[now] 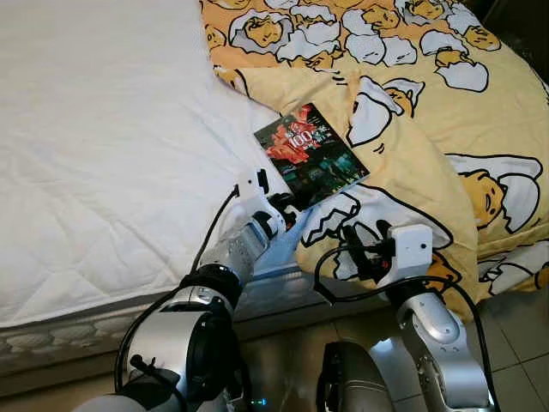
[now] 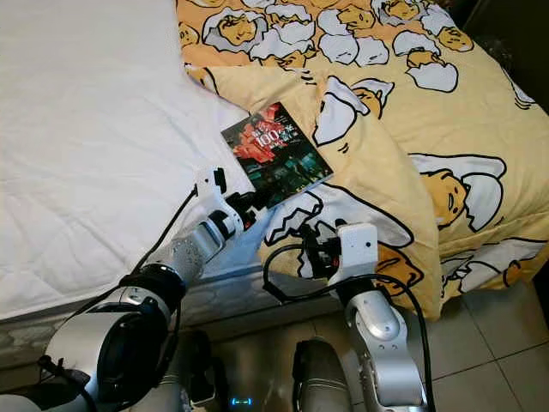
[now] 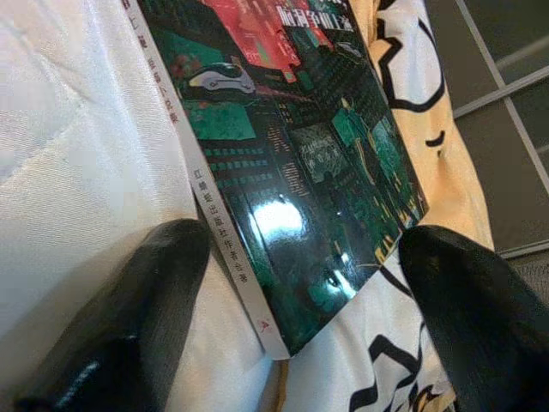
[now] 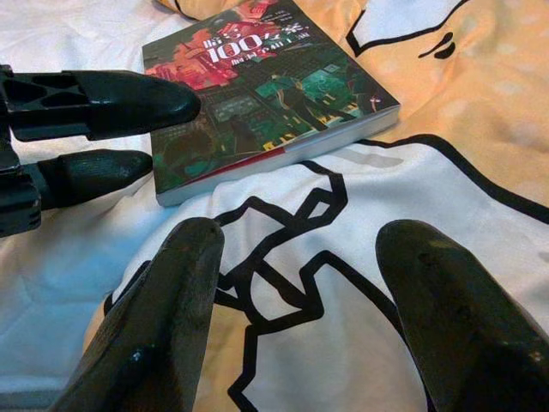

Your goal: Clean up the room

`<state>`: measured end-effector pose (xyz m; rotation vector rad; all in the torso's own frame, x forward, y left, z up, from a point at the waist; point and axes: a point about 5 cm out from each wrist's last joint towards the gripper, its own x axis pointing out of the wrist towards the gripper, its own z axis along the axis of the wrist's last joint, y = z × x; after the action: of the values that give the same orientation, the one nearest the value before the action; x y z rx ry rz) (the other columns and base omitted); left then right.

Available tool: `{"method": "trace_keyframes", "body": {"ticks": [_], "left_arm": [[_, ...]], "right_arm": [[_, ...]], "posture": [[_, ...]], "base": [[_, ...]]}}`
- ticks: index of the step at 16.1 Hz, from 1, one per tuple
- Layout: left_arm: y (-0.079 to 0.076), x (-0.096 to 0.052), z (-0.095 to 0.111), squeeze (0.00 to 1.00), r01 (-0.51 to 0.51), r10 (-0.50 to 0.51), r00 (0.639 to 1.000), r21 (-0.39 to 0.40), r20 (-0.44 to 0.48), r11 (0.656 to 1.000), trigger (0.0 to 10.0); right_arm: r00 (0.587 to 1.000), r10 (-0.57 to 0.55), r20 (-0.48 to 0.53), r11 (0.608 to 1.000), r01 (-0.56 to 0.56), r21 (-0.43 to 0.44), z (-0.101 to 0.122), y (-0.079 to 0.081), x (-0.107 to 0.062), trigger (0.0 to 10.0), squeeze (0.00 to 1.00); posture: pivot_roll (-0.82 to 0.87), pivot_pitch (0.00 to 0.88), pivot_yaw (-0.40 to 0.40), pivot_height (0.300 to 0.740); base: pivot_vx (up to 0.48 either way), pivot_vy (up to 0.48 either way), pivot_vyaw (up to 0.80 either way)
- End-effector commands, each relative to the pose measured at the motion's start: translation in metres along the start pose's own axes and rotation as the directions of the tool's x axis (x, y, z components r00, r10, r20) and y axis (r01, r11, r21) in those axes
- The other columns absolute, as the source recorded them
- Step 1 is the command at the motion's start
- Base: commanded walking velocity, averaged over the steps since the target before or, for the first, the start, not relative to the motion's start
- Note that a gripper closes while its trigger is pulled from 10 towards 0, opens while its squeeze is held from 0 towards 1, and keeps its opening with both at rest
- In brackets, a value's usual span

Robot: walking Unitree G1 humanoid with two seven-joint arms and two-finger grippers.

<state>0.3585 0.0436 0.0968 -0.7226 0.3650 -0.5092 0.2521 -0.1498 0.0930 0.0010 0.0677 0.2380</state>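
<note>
left gripper [image 1: 287, 206] | fingers apart, straddling paperback book's [image 1: 310, 155] near corner to grasp; right gripper [image 1: 356, 245] | spread, idle beside book on duvet [image 1: 429, 112]

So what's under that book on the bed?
The book lies partly on the white mattress and partly on the yellow blanket. Anything directly beneath it is covered.

a bedroom in a home is shown: a bed [image 1: 103, 154] covered by a white quilted sheet, a yellow cartoon-printed duvet [image 1: 429, 94] spread across it, a paperback book [image 1: 310, 155] laid on top, and a tiled floor [image 1: 523, 343] seen below.
</note>
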Motion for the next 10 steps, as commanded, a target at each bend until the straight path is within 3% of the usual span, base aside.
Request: {"method": "trace_keyframes", "body": {"ticks": [1, 4, 7, 10], "left_arm": [[-0.049, 0.017, -0.050, 0.00, 0.094, -0.106, 0.988, -0.111, -0.113, 0.989, 0.0], [-0.052, 0.017, -0.052, 0.00, 0.101, -0.115, 0.990, -0.158, -0.084, 0.982, 0.0], [-0.060, 0.020, -0.048, 0.00, 0.141, -0.151, 0.988, -0.261, -0.021, 0.955, 0.0], [-0.064, 0.020, -0.048, 0.00, 0.179, -0.187, 0.982, -0.275, 0.000, 0.945, 0.0]], "right_arm": [[1.000, 0.008, 0.002, 1.000, -0.009, 0.006, 0.002, 0.003, -0.003, 10.0, 0.00], [1.000, 0.017, -0.010, 1.000, -0.017, 0.012, -0.001, 0.006, -0.005, 10.0, 0.00], [0.999, 0.028, -0.018, 0.999, -0.028, 0.019, -0.003, 0.010, -0.007, 10.0, 0.00], [0.999, 0.032, -0.020, 0.999, -0.032, 0.022, -0.003, 0.012, -0.007, 10.0, 0.00]], "posture": [[-0.21, 0.183, -0.005, 0.653], [-0.21, 0.177, -0.006, 0.653], [-0.21, 0.171, -0.006, 0.653], [-0.22, 0.156, -0.006, 0.653]], "base": [[0.000, 0.000, 0.00], [0.000, 0.000, 0.00], [0.000, 0.000, 0.00], [0.000, 0.000, 0.00]]}}
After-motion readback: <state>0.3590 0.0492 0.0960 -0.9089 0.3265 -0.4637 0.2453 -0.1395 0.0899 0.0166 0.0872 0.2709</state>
